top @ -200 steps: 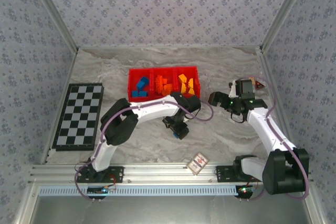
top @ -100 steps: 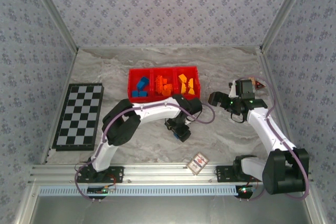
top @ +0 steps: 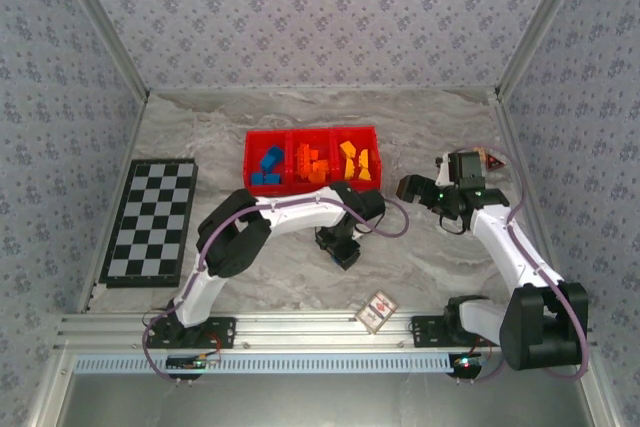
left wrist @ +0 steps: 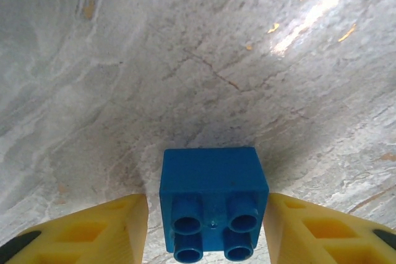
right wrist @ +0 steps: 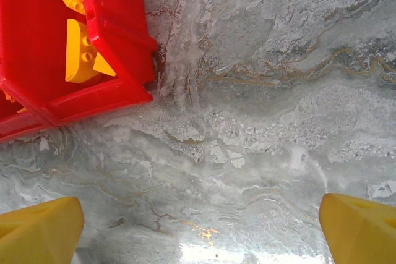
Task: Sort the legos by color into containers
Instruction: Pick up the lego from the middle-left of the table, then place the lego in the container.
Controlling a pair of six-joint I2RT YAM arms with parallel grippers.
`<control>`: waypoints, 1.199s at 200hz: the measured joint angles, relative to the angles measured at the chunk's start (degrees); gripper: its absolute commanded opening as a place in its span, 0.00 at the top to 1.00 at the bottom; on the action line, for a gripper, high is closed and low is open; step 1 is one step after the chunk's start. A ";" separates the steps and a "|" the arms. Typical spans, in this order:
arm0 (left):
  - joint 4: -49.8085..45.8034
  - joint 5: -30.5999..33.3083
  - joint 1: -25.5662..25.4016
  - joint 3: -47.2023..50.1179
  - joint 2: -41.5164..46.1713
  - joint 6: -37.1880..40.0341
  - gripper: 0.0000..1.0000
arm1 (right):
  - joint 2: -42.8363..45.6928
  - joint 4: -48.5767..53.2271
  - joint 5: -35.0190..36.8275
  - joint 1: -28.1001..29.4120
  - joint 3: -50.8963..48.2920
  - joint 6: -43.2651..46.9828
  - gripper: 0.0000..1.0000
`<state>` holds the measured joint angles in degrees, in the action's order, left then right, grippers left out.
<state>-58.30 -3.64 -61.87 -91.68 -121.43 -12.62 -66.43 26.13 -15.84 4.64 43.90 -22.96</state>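
A blue lego (left wrist: 213, 199) lies on the marble, studs toward the camera, between the yellow fingers of my left gripper (left wrist: 205, 227). The right finger is at its side, and a thin gap shows at the left finger (left wrist: 93, 230). In the top view the left gripper (top: 342, 247) is low over the table in front of the red tray (top: 310, 132). The tray's containers hold blue legos (top: 268, 165), orange ones (top: 312, 165) and yellow ones (top: 356, 162). My right gripper (top: 410, 187) hangs open right of the tray, empty (right wrist: 201, 227). The tray corner (right wrist: 117, 29) with yellow legos (right wrist: 77, 54) lies beyond it.
A black-and-white checkerboard (top: 152, 222) lies at the left. A small red-and-white card (top: 377, 311) rests near the front rail. Patterned walls enclose the table on three sides.
The left gripper has settled lower around the blue lego and its jaws have narrowed toward it. The right arm has not moved.
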 measured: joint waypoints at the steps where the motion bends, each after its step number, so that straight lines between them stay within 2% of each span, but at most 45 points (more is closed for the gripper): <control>1: 0.00 0.00 0.00 0.02 0.00 -0.09 0.52 | 0.00 0.00 0.00 0.00 0.00 0.00 0.00; 47: 0.61 0.17 0.52 1.07 -0.02 -1.44 0.58 | 0.00 0.00 0.00 0.00 0.00 0.00 0.00; 100: 1.66 0.31 0.92 2.14 0.98 -4.07 0.82 | 0.00 0.02 0.00 0.00 0.00 0.00 0.00; 131: 3.08 2.82 3.23 5.81 3.50 -6.01 0.83 | -0.02 0.04 0.00 0.00 0.07 -0.02 0.00; 161: 2.89 6.32 8.17 11.39 9.33 -7.76 0.84 | -0.37 0.94 0.00 0.00 1.03 0.00 0.00; 201: 2.99 10.08 16.81 14.47 23.32 -9.20 0.84 | -0.37 1.07 0.00 0.00 1.27 -0.02 0.00; 224: 4.55 9.90 24.83 14.51 31.50 -9.62 0.84 | -0.37 1.07 -0.02 0.02 1.27 -0.02 0.00; 240: 5.11 10.03 30.80 13.55 33.99 -9.99 0.85 | -0.37 1.09 -0.02 0.02 1.27 -0.02 0.00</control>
<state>-53.19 6.39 -31.07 -78.13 -87.44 -22.61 -66.81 27.22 -15.86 4.67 45.17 -22.98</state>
